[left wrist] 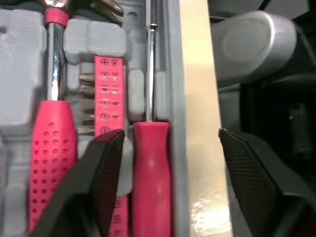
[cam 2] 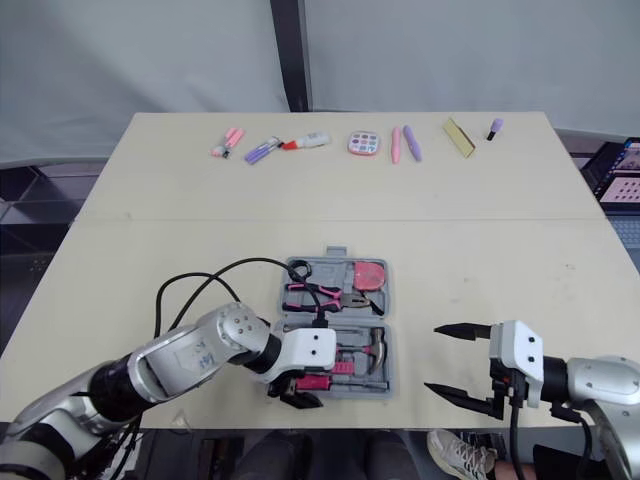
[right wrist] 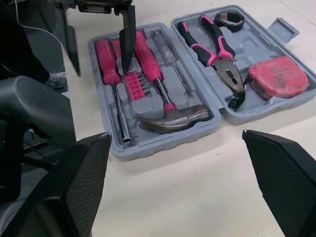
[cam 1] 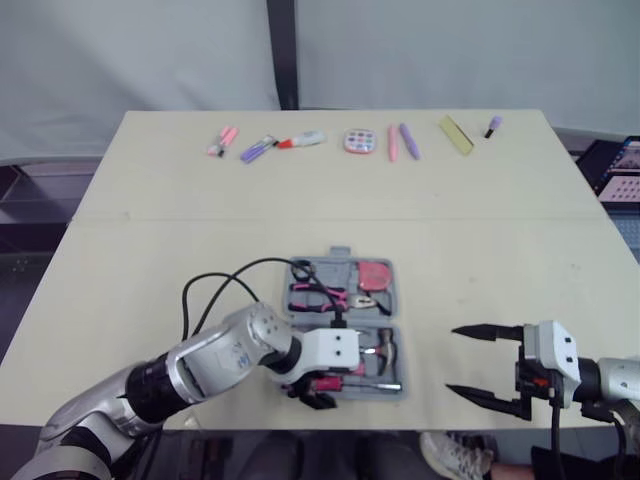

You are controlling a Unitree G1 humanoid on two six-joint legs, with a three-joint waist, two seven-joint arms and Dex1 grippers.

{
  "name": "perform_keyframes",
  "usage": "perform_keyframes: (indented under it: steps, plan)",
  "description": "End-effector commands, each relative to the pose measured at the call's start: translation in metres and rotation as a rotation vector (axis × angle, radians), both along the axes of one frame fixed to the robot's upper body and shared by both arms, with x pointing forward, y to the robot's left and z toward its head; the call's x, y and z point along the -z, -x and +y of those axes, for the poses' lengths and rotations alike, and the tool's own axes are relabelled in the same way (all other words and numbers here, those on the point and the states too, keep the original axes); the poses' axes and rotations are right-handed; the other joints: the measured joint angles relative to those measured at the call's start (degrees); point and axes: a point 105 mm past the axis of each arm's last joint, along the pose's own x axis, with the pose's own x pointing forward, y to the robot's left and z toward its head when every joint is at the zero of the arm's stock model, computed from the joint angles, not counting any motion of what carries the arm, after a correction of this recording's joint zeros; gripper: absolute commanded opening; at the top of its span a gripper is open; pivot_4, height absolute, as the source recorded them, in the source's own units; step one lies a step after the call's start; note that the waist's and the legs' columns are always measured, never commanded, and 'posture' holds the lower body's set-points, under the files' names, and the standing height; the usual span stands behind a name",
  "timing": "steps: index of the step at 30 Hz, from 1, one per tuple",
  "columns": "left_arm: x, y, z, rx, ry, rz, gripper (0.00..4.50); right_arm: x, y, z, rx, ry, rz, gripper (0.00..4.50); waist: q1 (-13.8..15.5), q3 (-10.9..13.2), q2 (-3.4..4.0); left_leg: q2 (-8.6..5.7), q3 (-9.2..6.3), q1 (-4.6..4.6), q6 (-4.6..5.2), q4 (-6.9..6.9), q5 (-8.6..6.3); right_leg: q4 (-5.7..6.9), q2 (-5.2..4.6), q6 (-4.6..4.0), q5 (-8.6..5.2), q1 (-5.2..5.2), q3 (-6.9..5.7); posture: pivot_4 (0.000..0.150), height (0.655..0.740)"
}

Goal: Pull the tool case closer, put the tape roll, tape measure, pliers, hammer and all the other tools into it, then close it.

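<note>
Tool case (cam 1: 340, 252) lies open at lower centre of the eye view, near the table's (cam 1: 500, 200) front edge. Inside it: pliers (right wrist: 217, 47), tape measure (right wrist: 279, 76), tape roll (right wrist: 229, 20), hammer (right wrist: 173, 121), red screwdriver (left wrist: 150, 182). Left gripper (left wrist: 170, 134) sits over the case's near half, fingers apart, straddling the screwdriver handle without clamping it. Right gripper (cam 1: 453, 360) hovers at lower right, well apart from the case, fingers spread wide, empty.

Table (cam 1: 150, 260) with open tool case (right wrist: 163, 138), far markers (cam 1: 409, 141)
</note>
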Motion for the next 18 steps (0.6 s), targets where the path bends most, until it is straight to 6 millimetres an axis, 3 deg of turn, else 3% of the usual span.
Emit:
perform_keyframes:
  steps: [1,6,9,13,18]
  plan:
    - [-0.014,-0.001,0.002,-0.027,0.049,0.012,3.01,-0.006,-0.001,0.002,-0.007,-0.009,-0.037,4.5,-0.03,0.0,0.0,0.0,0.0,0.0,0.0,0.0,0.0,0.0,0.0,0.0,0.0,0.0,0.0,0.15,0.74]
    - [-0.028,-0.01,0.009,-0.073,0.121,-0.009,3.01,-0.007,-0.002,0.001,-0.005,-0.009,-0.04,4.5,-0.06,0.0,0.0,0.0,0.0,0.0,0.0,0.0,0.0,0.0,0.0,0.0,0.0,0.0,0.0,0.15,0.74]
    - [-0.031,-0.011,0.019,-0.09,0.238,-0.017,2.15,-0.008,-0.003,0.002,-0.005,-0.01,-0.043,4.5,-0.11,-0.02,0.03,0.02,0.0,0.01,0.0,-0.02,0.0,0.0,0.0,0.0,0.0,-0.02,-0.01,0.15,0.74]
    - [-0.029,-0.002,0.028,-0.042,0.399,-0.016,0.17,-0.009,-0.004,0.002,-0.006,-0.013,-0.047,4.5,-0.19,-0.05,0.09,0.05,0.01,0.03,0.0,-0.05,0.0,-0.01,-0.01,0.0,0.0,-0.06,-0.02,0.15,0.74]
    - [-0.022,0.008,0.028,-0.001,0.529,-0.058,0.04,-0.01,-0.005,0.002,-0.002,-0.011,-0.05,4.5,0.29,-0.07,0.11,-0.02,-0.05,0.03,0.0,-0.02,0.0,-0.04,-0.1,0.0,0.0,-0.01,-0.02,0.15,0.74]
